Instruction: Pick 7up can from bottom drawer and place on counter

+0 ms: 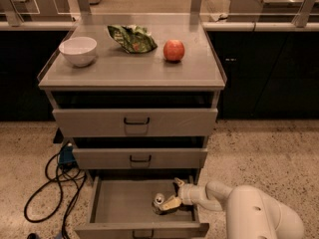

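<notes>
The bottom drawer (117,203) is pulled out, and the 7up can (159,199) stands upright in its right half, silver top facing up. My gripper (169,194) reaches into the drawer from the right on a white arm and sits just right of the can. It is open, with one finger (178,183) behind the can and the pale lower finger (170,203) touching or almost touching the can's right side. The counter (132,68) is the grey top of the cabinet, well above.
On the counter are a white bowl (78,50), a crumpled green bag (132,38) and a red apple (174,50). The two upper drawers (135,122) are closed. Black cables (52,183) lie on the speckled floor, left of the cabinet.
</notes>
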